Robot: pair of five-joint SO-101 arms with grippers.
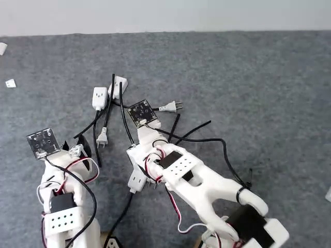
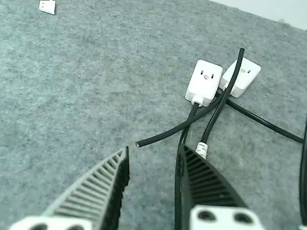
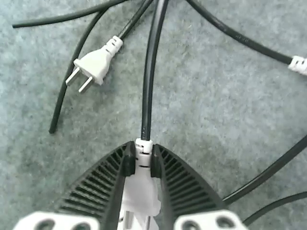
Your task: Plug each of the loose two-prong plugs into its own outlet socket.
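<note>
Two white outlet sockets (image 1: 99, 97) (image 1: 120, 84) lie side by side at the centre-left of the grey mat; the left wrist view shows them as the nearer socket (image 2: 205, 81) and the farther socket (image 2: 242, 75). My right gripper (image 1: 138, 175) (image 3: 142, 151) is shut on a white plug (image 1: 137, 179) (image 3: 140, 191), whose black cable leads away from the fingertips. A loose plug (image 3: 94, 64) lies beyond it, prongs bare. Another loose plug (image 1: 102, 137) lies just right of my open left gripper (image 1: 77, 150) (image 2: 154, 153), its collar (image 2: 201, 149) peeking past one finger. A third plug (image 1: 169, 107) lies right of the sockets.
Black cables (image 1: 124, 121) cross and tangle between the sockets and both arms, and one cut cable end (image 2: 137, 143) lies just ahead of the left gripper. Small white pieces (image 1: 10, 83) (image 2: 47, 6) sit at the far left. The mat's far right holds only one white piece.
</note>
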